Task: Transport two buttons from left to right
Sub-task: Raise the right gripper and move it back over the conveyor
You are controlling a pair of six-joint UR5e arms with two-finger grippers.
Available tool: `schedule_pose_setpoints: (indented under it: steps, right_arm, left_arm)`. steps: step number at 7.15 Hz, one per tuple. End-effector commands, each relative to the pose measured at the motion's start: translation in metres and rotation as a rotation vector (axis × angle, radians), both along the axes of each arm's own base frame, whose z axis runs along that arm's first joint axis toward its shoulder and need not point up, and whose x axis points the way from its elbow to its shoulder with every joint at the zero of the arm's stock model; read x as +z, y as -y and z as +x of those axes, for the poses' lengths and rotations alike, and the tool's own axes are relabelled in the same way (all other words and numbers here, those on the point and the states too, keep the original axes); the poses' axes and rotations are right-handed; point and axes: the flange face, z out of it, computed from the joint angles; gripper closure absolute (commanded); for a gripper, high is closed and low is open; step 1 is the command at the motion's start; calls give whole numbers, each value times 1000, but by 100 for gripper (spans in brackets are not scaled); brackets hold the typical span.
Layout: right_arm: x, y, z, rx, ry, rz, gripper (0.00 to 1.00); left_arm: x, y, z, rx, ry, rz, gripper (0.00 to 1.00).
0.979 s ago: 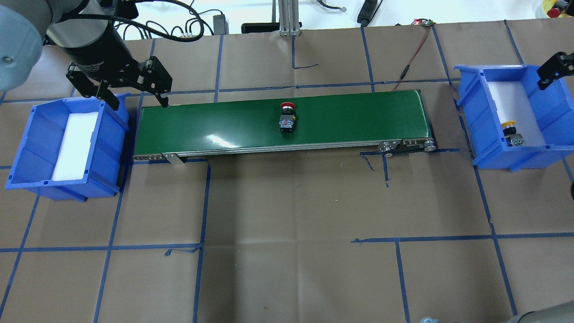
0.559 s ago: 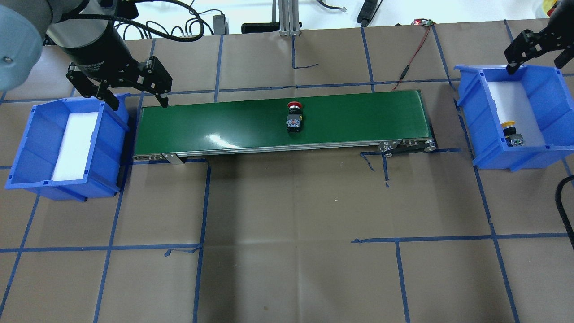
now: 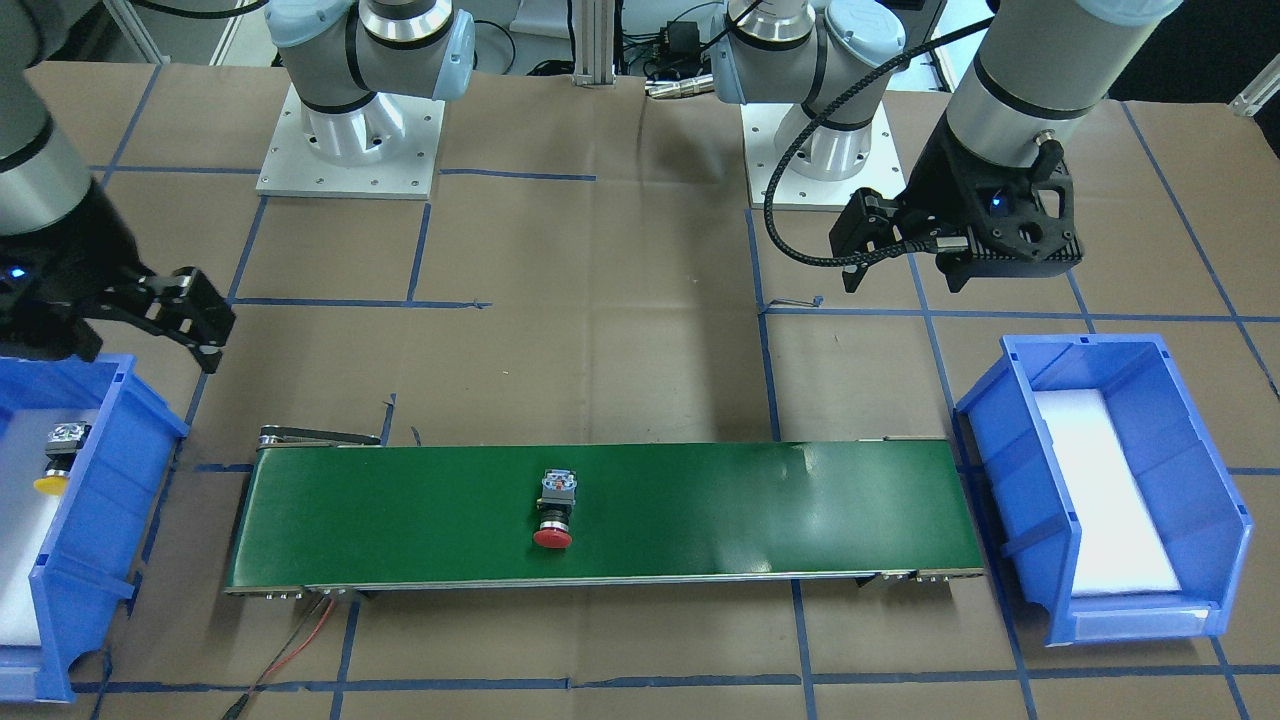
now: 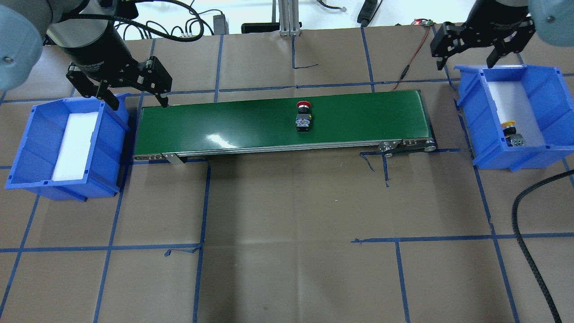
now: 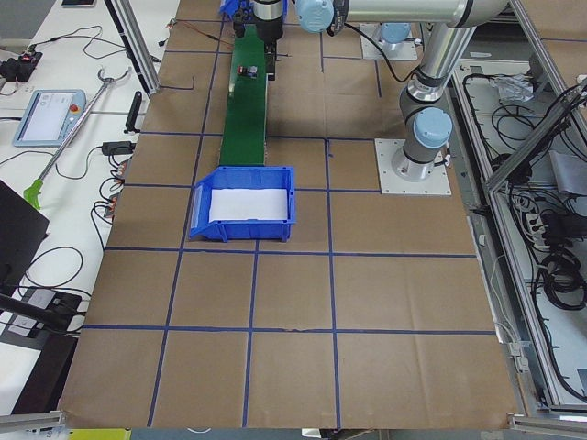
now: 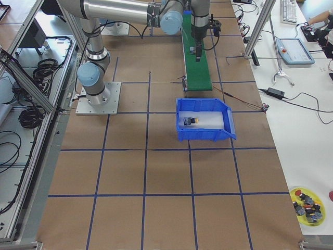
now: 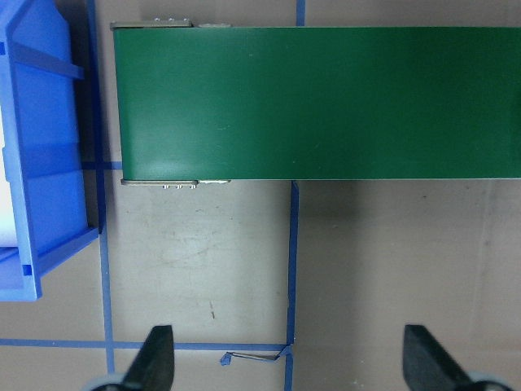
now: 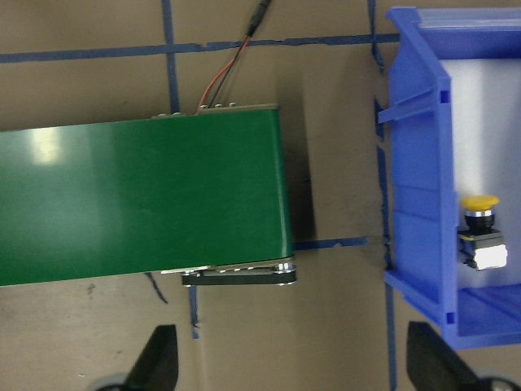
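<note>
The red button [image 4: 303, 117] lies on its side on the green conveyor belt [image 4: 224, 121], a little right of its middle; it also shows in the front view [image 3: 555, 505]. The yellow button [image 4: 511, 133] lies in the right blue bin [image 4: 551, 89], near its front left corner, and shows in the right wrist view [image 8: 480, 232]. My left gripper [image 4: 139, 104] is open and empty, above the table just in front of the belt's left part. My right gripper [image 4: 466, 65] is open and empty, high over the belt's front right corner.
The left blue bin [image 4: 27, 134] holds only a white foam pad. A red-black wire [image 4: 412, 56] runs from the belt's far right end to the back. A black cable [image 4: 524, 242] loops over the table at the front right. Blue tape lines grid the brown table.
The red button has ridden right along the belt. My right gripper has swung left from the view's right edge to over the belt's front right corner. The left arm has not moved.
</note>
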Motion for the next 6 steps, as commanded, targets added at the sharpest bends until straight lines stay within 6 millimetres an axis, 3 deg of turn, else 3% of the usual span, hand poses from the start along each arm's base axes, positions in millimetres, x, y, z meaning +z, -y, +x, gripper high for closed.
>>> schedule_pose_setpoints:
  steps: [1, 4, 6]
  right_arm:
    - [-13, -21, 62, 46, 15, 17, 0]
    - [-28, -19, 70, 51, 19, 30, 1]
    - [-54, 0, 70, 52, 19, -51, 1]
  left_arm:
    - [0, 0, 0, 1, 0, 0, 0]
    - [0, 0, 0, 1, 0, -1, 0]
    - [0, 0, 0, 2, 0, -2, 0]
